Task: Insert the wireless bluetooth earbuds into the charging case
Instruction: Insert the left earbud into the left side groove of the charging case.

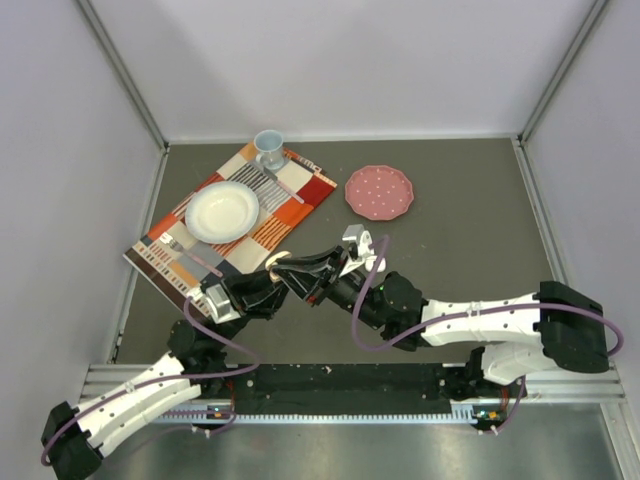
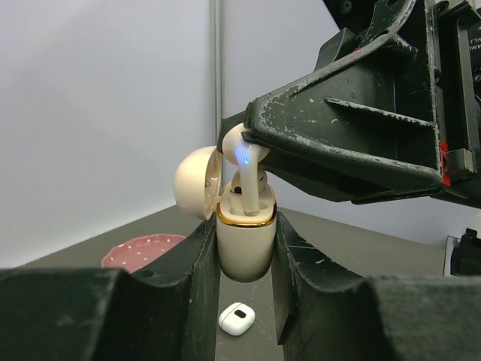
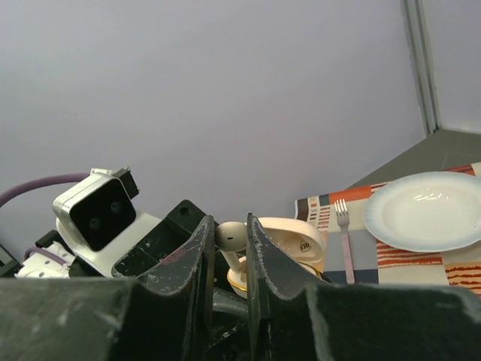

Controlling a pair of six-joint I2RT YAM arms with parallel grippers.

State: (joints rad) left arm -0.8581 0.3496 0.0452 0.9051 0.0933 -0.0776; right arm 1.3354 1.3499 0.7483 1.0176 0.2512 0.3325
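The left tool (image 2: 244, 226) is clamped on the charging case (image 2: 244, 256), its two scuffed black fingers pressing the sides. The case is a smooth, glossy cream capsule with a thin gold rim. Its domed lid is hinged open to one side. It is held upright in the air, left of the middle of the bench (image 1: 470, 260) and just off the near-right side of the placemat (image 1: 300, 205).

The right tool (image 3: 229, 233) is pinched shut on one earbud (image 2: 242, 147). This is a pale, rounded plastic bud showing a small blue light. Its slim stem points down into the open mouth of the case.

Below the held case, a second small case (image 2: 237, 318) lies flat on the dark grey bench. It is white and rounded-square, with a dark spot on top.

The placemat is a patchwork of orange, red and grey stripes at the left side of the bench. It carries a shiny white shallow plate (image 1: 222, 211), a metal fork (image 3: 344, 233) and a pale blue cup (image 1: 268, 149) at its far corner. A pink scalloped plate (image 1: 379, 191) with white dots sits toward the far edge, well apart from the tools.
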